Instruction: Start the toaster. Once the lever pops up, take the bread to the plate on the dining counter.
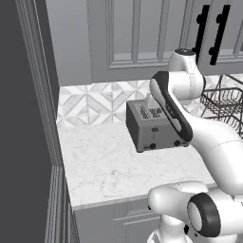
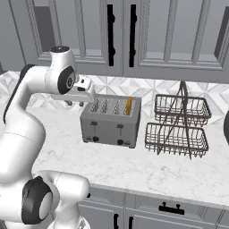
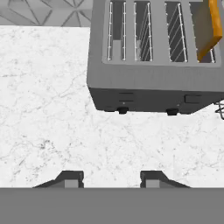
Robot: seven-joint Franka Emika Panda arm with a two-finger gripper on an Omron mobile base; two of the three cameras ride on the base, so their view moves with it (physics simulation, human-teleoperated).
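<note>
One long white marble-look tabletop (image 2: 147,167) runs beneath grey panelled wall cabinets (image 2: 147,36) with black bar handles, backed by a pale geometric tile wall (image 1: 95,102). The white arm with dark joints (image 1: 185,118) rises from below and bends over the tabletop, its hand held above the left end of the toaster as the right base view shows it.

The dark grey boxy metal toaster (image 2: 112,120) stands on the tabletop near the tile wall, four slots open on top, small lever tabs and black round knobs on its front face. Just to its right in the right base view, apart from it, stands a two-tier dark wire basket rack (image 2: 179,127).

The small slice of bread with a pale tan face and golden-orange crust (image 2: 129,105) sits upright in the slot at the rightmost end of the toaster, its top edge poking above the slot; in the hand view it shows at the upper right (image 3: 210,26).

The gripper (image 3: 110,178) looks down on the bare marble in front of the toaster, nearer its left slots than the bread. Its jaws stand parted with nothing between the two dark fingertips (image 3: 70,178), touching neither toaster nor bread.
</note>
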